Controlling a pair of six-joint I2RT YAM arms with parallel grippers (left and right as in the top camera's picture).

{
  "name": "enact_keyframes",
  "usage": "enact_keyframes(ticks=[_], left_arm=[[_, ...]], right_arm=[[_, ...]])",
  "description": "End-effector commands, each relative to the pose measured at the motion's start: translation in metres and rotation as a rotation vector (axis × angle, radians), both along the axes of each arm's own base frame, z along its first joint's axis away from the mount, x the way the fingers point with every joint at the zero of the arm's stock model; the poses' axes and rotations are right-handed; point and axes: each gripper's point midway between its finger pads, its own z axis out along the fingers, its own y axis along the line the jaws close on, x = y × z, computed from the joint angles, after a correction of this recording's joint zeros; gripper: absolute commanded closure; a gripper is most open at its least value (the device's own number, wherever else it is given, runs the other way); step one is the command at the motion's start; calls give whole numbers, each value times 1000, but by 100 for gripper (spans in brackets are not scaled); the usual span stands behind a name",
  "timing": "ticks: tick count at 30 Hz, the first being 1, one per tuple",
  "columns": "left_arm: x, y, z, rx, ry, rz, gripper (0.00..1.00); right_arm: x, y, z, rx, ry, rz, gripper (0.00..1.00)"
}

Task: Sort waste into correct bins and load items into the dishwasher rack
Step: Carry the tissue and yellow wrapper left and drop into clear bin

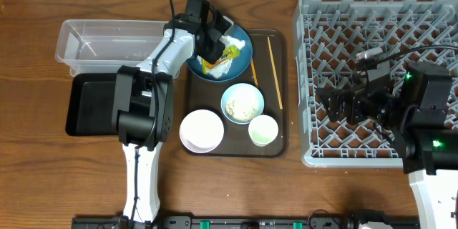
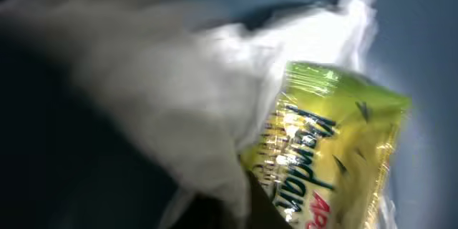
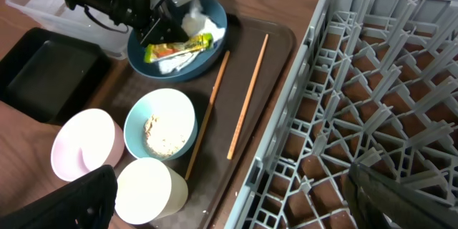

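Brown wood table (image 1: 43, 172) carries everything. On it, the wrapper (image 1: 220, 59) lies inside the blue bowl (image 1: 243, 51), touching the crumpled tissue (image 1: 232, 41) that sits beside it toward the bowl's far rim. In the left wrist view the wrapper fills the lower right, yellow-green with dark lettering, and the tissue is a white blur partly covering it. The left gripper (image 1: 215, 41) reaches down into the bowl right at the wrapper and tissue; whether its fingers are clamped on either cannot be told.

The bowl stands at the far end of the brown tray (image 1: 283, 143). Just on the robot's side of the bowl is the pale bowl (image 1: 242, 93), holding beige crumbs (image 1: 241, 106). Further from the bowl, at the tray's near end, the white bowl (image 1: 201, 129) and the cup (image 1: 263, 130) stand side by side. Right of the bowl lie the two chopsticks (image 1: 275, 71), apart from each other. Left of the bowl, off the tray, sits the clear tub (image 1: 93, 39), with the black tray (image 1: 89, 104) just beside it. Well right of the bowl stands the rack (image 1: 336, 43), and over it hangs the right gripper (image 1: 330, 105), fingers spread wide apart.
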Motion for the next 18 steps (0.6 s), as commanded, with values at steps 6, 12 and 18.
enact_keyframes(ticks=[6, 12, 18], left_arm=[[16, -2, 92, -125, -114, 176, 94], [9, 11, 167, -203, -197, 270, 94], [4, 66, 208, -134, -268, 457, 94]], right_arm=[[0, 5, 9, 14, -14, 10, 1], [0, 5, 9, 15, -13, 10, 1], [0, 5, 9, 15, -13, 10, 1]])
